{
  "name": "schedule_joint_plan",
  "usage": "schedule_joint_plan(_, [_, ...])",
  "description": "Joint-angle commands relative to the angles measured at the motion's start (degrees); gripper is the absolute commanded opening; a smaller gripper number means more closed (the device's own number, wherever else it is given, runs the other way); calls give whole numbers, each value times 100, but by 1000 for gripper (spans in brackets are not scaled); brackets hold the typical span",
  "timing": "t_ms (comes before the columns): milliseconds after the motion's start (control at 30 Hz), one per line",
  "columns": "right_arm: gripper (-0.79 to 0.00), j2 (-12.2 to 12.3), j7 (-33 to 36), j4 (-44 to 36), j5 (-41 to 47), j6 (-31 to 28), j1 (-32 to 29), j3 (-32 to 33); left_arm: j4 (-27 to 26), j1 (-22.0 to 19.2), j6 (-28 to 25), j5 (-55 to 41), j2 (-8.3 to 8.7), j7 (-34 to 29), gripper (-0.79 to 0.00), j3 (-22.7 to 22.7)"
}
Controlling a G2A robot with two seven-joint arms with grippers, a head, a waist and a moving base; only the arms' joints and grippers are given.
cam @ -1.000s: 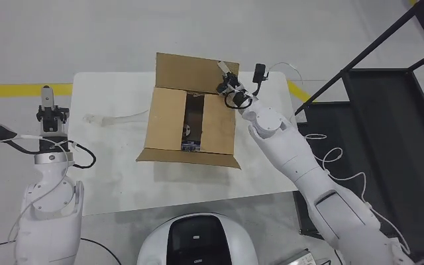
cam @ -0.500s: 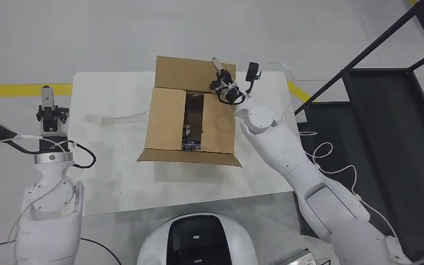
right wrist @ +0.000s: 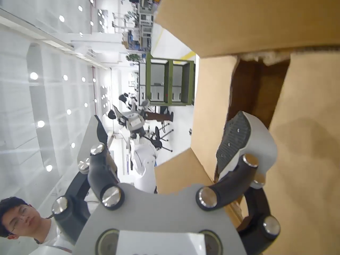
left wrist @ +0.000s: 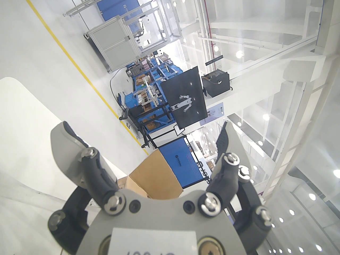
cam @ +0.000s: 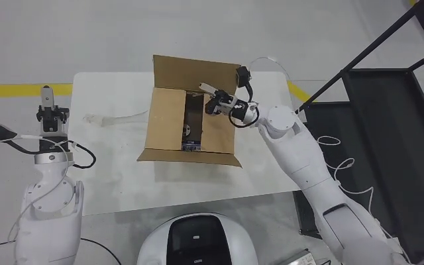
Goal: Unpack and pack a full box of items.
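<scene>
A brown cardboard box (cam: 165, 122) stands mid-table with its side flaps folded partly inward and its back flap up. Through the gap between the flaps I see dark items (cam: 191, 122) with a blue label. My right gripper (cam: 211, 97) hovers open over the inner edge of the right flap, near the back of the box. In the right wrist view the right gripper (right wrist: 164, 139) has nothing between its fingers, one pad (right wrist: 235, 136) close to the flap (right wrist: 305, 160). My left gripper (cam: 46, 107) is open beside the table's left edge; in the left wrist view the left gripper (left wrist: 146, 139) is empty, with the box (left wrist: 156, 176) beyond it.
A crumpled clear plastic strip (cam: 112, 120) lies on the white table (cam: 112, 172) left of the box. A black metal frame and steps (cam: 371, 86) stand close off the table's right side. Bare tabletop lies in front of and left of the box.
My right gripper has swung left from the box's back right corner to above the right flap's inner edge, and its wrist has turned. The left arm has stayed put.
</scene>
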Motion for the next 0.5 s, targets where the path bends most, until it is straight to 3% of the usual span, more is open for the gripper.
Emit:
schedule_joint_plan(0, [0,17,30,-233,-205,278,-115,-62,0,0,0,0,0,0,0,0])
schedule_joint_plan(467, [0,-25,-125,-325,-243,330,-164,-242,0,0,0,0,0,0,0,0])
